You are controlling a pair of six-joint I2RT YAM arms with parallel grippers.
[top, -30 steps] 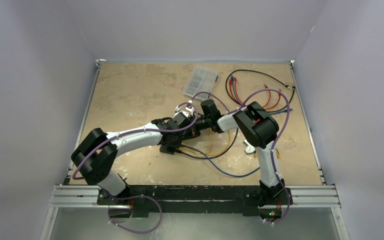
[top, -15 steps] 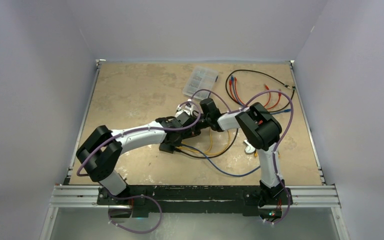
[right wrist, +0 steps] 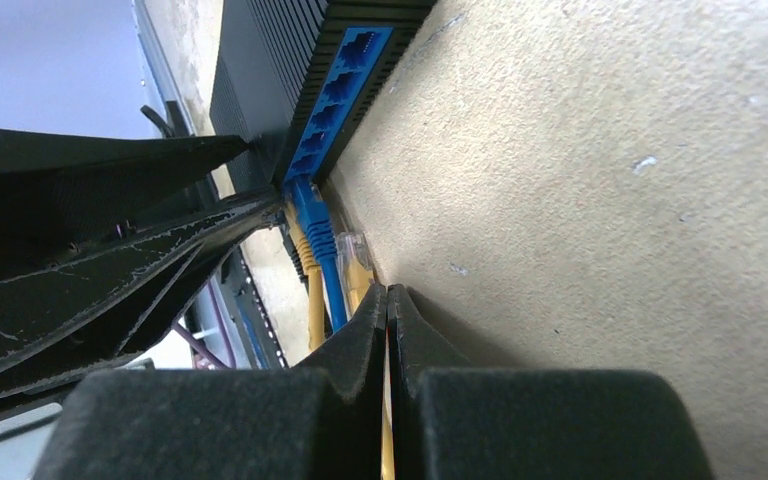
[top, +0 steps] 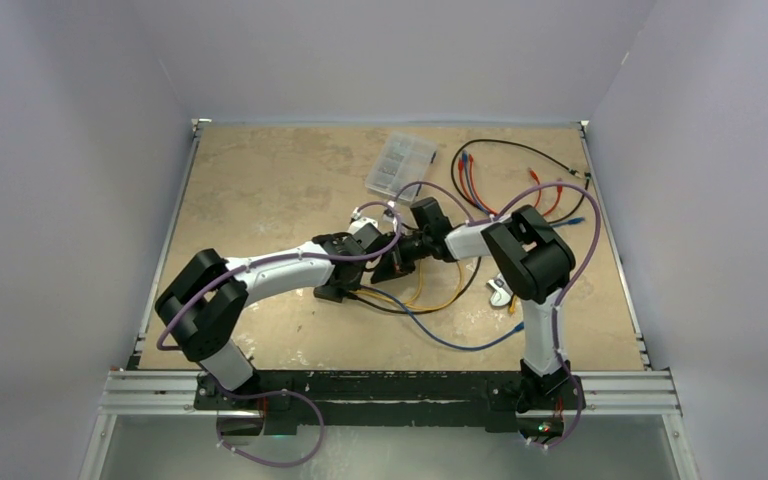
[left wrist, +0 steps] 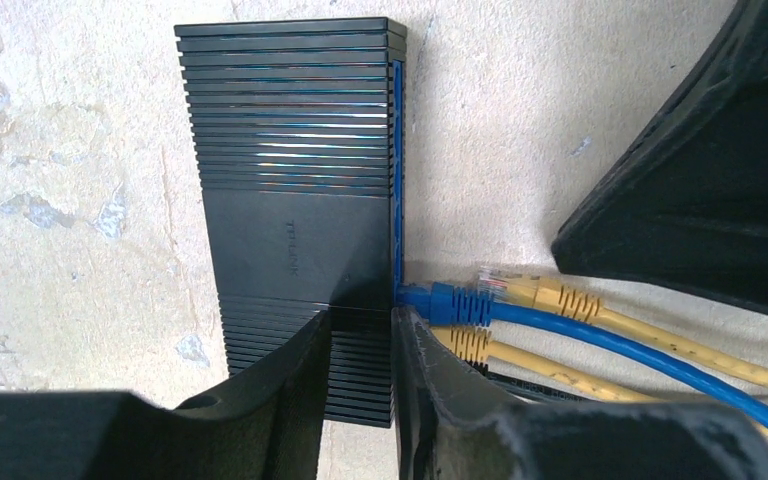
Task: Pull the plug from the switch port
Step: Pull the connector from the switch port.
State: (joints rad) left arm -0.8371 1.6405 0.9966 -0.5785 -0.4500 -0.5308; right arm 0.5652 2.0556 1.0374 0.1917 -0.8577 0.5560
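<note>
The black ribbed switch (left wrist: 295,180) lies flat, its blue port row (right wrist: 345,75) facing the cables. My left gripper (left wrist: 362,315) is partly open at the switch's near end, one finger on its top and the other at the port face. A blue plug (left wrist: 440,298) sits in a port, with a yellow plug (left wrist: 470,342) beside it. Another yellow plug (left wrist: 500,280) with a clear tip lies loose, apart from the ports. My right gripper (right wrist: 387,290) is shut, a strip of yellow cable (right wrist: 387,440) showing between its fingers.
A clear compartment case (top: 400,163) lies at the back. Red, blue and black cables (top: 520,180) coil at the back right. A blue cable (top: 460,345) loops toward the front edge. The right arm's black shell (left wrist: 700,170) hangs close over the cables.
The right arm has drawn back to the right, its elbow swinging outward, and the yellow cable shifted with it. The left arm has settled over the switch.
</note>
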